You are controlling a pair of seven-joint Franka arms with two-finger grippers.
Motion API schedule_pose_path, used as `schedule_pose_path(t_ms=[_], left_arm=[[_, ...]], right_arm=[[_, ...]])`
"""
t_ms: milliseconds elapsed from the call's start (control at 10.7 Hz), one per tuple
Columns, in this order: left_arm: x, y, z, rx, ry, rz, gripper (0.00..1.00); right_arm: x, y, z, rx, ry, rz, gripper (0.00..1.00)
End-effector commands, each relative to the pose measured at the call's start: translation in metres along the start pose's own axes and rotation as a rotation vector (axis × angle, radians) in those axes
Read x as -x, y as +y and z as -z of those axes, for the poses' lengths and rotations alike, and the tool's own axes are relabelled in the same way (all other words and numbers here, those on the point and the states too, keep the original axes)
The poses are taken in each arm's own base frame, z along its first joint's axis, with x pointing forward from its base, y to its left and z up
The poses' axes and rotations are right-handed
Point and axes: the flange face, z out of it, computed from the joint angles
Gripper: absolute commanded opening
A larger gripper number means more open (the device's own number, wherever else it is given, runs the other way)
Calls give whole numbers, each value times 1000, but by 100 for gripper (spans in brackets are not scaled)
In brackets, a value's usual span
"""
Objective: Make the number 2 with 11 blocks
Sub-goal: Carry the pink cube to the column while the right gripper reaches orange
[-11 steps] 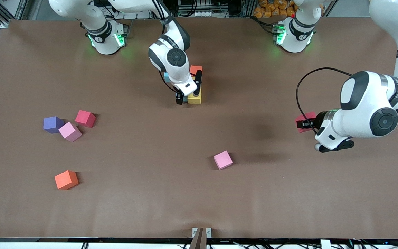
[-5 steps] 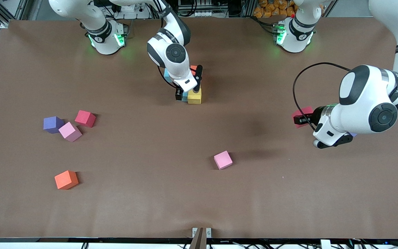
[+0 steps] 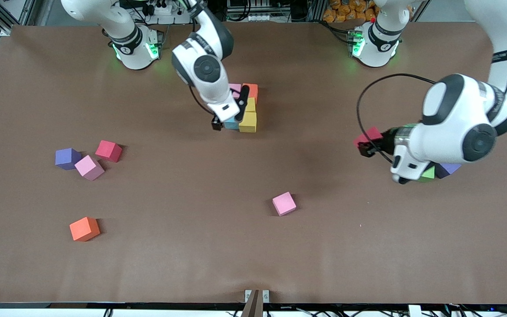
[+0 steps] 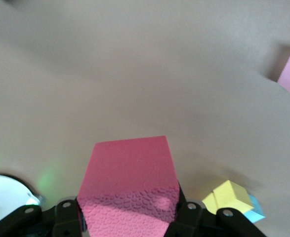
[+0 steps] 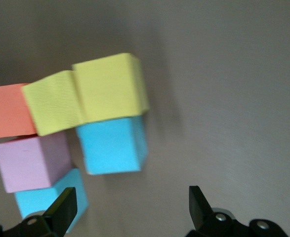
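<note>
Mid-bench (image 3: 192, 264), closest to the arm bases, sits the packed cluster of blocks (image 3: 248, 115), with the right end effector (image 3: 230, 110) spread wide over it. Toward the right arm's end lies a close-set trio of blocks (image 3: 89, 167), and a lone block (image 3: 84, 229) sits nearer my front camera. A single block (image 3: 284, 203) lies nearer the camera than the cluster. The left end effector (image 3: 368, 144) clamps a held block (image 3: 368, 134) over the bench, near a pair of blocks (image 3: 449, 168).

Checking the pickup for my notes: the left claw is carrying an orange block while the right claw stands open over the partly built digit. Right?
Not orange: the left wrist view shows the left claw shut on a red block. The right claw is open over the partly built digit.
</note>
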Motion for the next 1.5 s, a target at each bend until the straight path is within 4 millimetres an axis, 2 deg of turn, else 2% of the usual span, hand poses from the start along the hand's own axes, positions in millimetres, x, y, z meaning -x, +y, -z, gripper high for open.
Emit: schedule_pose_path(t_ms=[0, 94, 187, 281, 468, 562, 749, 842, 936, 1123, 1217, 1310, 1404], left_arm=[[23, 13, 10, 52, -53, 100, 0], [29, 19, 11, 83, -90, 139, 0], [37, 28, 8, 92, -108, 157, 0], [52, 43, 2, 97, -101, 159, 0], [81, 79, -14, 125, -98, 238, 0], [96, 99, -28, 134, -97, 263, 0], [123, 131, -51, 174, -132, 340, 0], [138, 148, -69, 185, -144, 383, 0], [161, 168, -86, 198, -145, 413, 0], [182, 191, -112, 234, -160, 476, 0], [193, 203, -127, 252, -169, 517, 0], [204, 214, -143, 267, -182, 568, 0], [217, 223, -161, 275, -193, 613, 0]], right_arm=[[44, 67, 27, -4, 46, -149, 100], [72, 104, 38, 5, 69, -214, 100], [96, 132, 45, 9, 86, -280, 100], [120, 158, 51, 16, 101, -341, 100], [181, 212, 64, 36, 138, -481, 100], [211, 234, 72, 47, 153, -539, 100], [265, 278, 72, 66, 163, -645, 100], [294, 300, 70, 73, 166, -695, 100], [317, 323, 67, 84, 167, -726, 100], [346, 356, 56, 100, 163, -771, 100], [354, 366, 48, 98, 163, -788, 100], [359, 374, 31, 89, 160, -804, 100], [364, 388, 25, 115, 172, -815, 100]])
